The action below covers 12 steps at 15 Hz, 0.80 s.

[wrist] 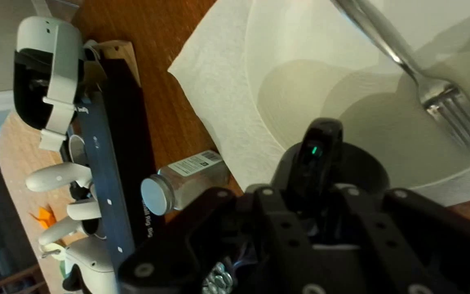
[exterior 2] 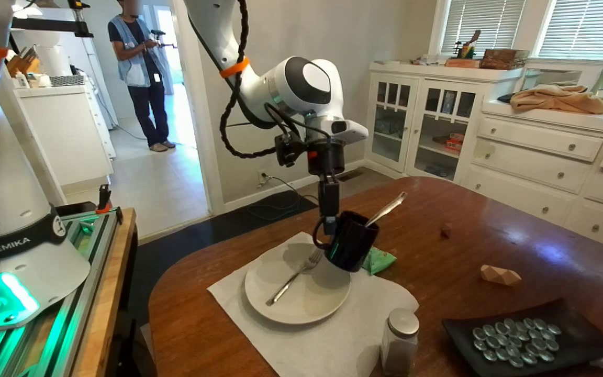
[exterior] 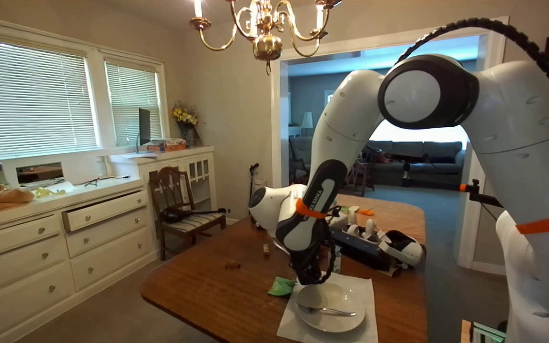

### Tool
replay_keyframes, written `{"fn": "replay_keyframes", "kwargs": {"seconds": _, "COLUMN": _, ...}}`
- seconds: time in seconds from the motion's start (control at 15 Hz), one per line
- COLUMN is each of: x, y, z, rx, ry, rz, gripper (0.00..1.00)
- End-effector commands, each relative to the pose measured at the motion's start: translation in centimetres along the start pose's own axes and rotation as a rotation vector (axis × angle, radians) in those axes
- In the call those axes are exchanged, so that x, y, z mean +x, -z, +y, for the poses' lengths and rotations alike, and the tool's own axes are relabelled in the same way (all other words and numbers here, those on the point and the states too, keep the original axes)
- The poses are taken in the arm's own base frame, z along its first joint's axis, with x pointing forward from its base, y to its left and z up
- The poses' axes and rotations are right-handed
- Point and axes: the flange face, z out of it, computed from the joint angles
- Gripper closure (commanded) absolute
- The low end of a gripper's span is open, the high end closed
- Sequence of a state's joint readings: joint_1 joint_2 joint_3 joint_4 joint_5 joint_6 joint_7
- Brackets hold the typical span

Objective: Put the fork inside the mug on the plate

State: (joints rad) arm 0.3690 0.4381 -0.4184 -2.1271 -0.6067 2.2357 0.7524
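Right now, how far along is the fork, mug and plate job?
Looks done, if the fork belongs on the plate: it lies there. In hand: the tilted mug, held by the gripper, with a silvery utensil sticking out, its lower end hidden. Left: probably setting down that gripped mug; if the fork belongs inside it, that step too.

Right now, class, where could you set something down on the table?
Bare wood lies between the green packet and tan block, and from packet to curved table edge. Crowded: the plate, fork on it, mug held near its rim.
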Motion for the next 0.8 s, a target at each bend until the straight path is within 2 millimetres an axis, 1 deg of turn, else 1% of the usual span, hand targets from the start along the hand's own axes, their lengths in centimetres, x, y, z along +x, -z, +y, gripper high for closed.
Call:
{"fn": "replay_keyframes", "kwargs": {"seconds": 0.0, "x": -0.9, "y": 0.7, "z": 1.6, "rx": -0.047, "ry": -0.055, "rz": -0.040, "gripper": 0.97}}
{"fn": "replay_keyframes", "kwargs": {"seconds": 0.47, "x": -1.2, "y": 0.2, "z": 2.8, "rx": -0.065, "ry": -0.146, "rz": -0.084, "gripper": 0.97}}
{"fn": "replay_keyframes", "kwargs": {"seconds": 0.73, "x": -0.9, "y": 0.2, "z": 3.5, "rx": 0.013, "ry": -0.212, "rz": -0.085, "gripper": 0.97}}
